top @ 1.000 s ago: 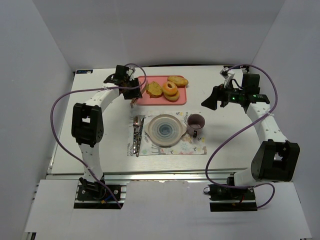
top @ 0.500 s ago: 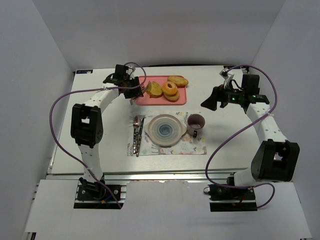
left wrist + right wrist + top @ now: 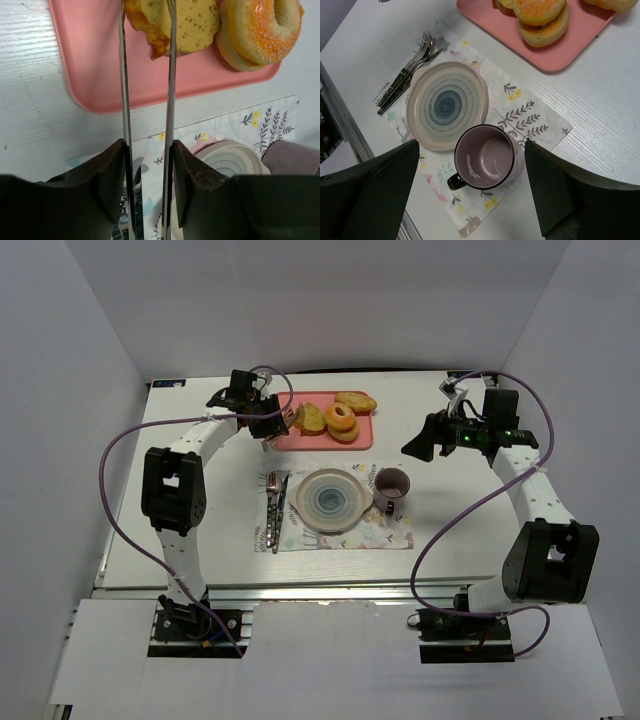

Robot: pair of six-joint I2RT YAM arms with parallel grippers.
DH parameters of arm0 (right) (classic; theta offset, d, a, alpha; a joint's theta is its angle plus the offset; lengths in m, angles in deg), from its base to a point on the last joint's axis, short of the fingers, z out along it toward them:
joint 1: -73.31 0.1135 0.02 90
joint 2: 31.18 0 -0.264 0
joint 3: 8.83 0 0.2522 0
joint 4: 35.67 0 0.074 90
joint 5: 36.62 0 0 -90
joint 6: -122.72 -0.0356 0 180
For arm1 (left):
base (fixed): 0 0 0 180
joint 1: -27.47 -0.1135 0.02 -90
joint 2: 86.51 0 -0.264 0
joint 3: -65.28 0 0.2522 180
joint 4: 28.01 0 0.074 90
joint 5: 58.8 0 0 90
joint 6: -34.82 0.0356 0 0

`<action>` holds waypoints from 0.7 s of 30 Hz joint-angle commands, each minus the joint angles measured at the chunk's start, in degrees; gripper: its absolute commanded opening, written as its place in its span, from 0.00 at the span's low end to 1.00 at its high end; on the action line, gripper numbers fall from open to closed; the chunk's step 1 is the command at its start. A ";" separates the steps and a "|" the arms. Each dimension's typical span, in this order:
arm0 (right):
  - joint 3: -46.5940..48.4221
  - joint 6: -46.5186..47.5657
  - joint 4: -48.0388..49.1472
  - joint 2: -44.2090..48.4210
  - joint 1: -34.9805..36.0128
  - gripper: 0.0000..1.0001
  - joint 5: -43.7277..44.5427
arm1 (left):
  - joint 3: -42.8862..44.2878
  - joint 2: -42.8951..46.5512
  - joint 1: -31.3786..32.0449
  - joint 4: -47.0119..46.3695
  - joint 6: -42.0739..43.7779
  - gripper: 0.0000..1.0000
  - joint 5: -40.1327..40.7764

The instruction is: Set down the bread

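Note:
The bread [image 3: 310, 418], a golden toasted slice, lies at the left of the pink tray [image 3: 330, 439]. My left gripper [image 3: 268, 421] is shut on metal tongs [image 3: 171, 75]. The two tong blades reach over the tray, and their tips straddle the left part of the bread [image 3: 192, 22]. I cannot tell whether they pinch it. My right gripper [image 3: 421, 443] is open and empty. It hovers right of the tray, above the mug [image 3: 485, 157].
An orange-topped doughnut [image 3: 342, 421] sits on another piece, and a small bun [image 3: 356, 401] shares the tray. A striped plate [image 3: 327, 500], a purple mug [image 3: 391, 487] and cutlery [image 3: 273, 508] sit on a floral napkin [image 3: 385, 535] in front of the tray.
My left gripper has edged slightly right with the tongs, bringing the blades onto the bread. The right arm has not moved.

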 commanded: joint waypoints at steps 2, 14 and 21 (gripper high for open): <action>-0.66 -0.50 2.03 1.49 -0.30 0.89 -1.51 | -0.68 3.07 0.06 -1.31 -0.49 0.48 -2.36; -0.49 -0.50 2.03 1.75 -0.30 0.89 -1.42 | -0.41 2.63 0.06 -0.16 -0.23 0.17 -1.92; -0.31 -0.41 1.85 1.84 -0.30 0.89 -1.51 | 0.29 5.70 -0.20 -1.13 -1.19 0.07 -0.07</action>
